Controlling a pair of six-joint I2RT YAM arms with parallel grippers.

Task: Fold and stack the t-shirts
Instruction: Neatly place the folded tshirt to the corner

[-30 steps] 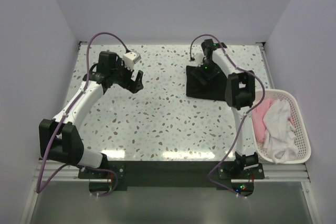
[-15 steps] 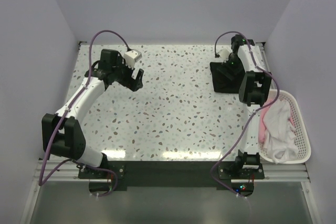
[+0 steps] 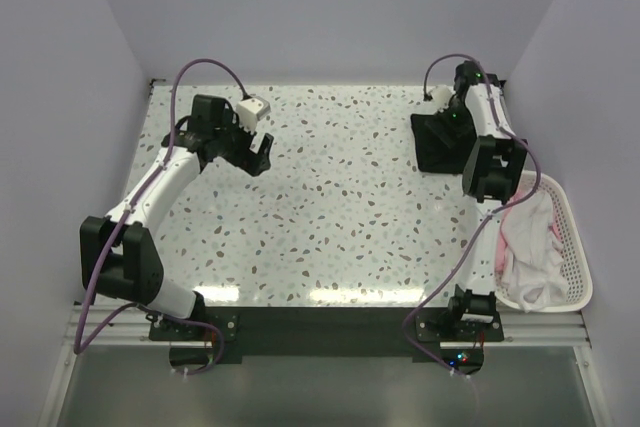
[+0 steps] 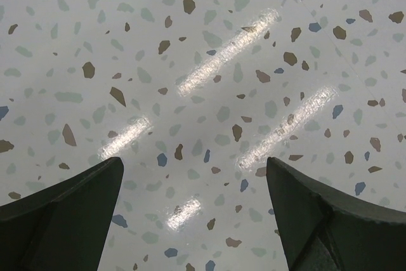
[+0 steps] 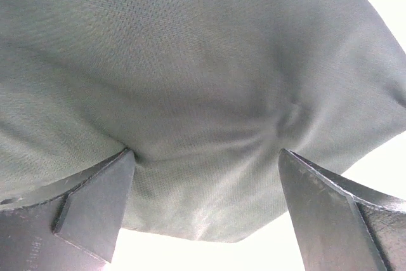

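The folded black t-shirt (image 3: 436, 147) lies at the far right of the table and fills the right wrist view (image 5: 190, 61). My right gripper (image 3: 452, 120) rests on top of it. Its jaws stand wide apart (image 5: 206, 176) and press down on the fabric, which bunches slightly between them. My left gripper (image 3: 262, 152) is open and empty (image 4: 193, 182) well above bare table at the far left. A white t-shirt (image 3: 532, 242) and a pink t-shirt (image 3: 494, 247) lie crumpled in the basket.
The white slatted basket (image 3: 578, 257) stands at the table's right edge, beside the right arm. The back wall and the right wall are close to the black shirt. The speckled tabletop (image 3: 340, 197) lies between the arms.
My right gripper has slid the black t-shirt from the middle right to the far right corner of the table. The left arm has barely moved.
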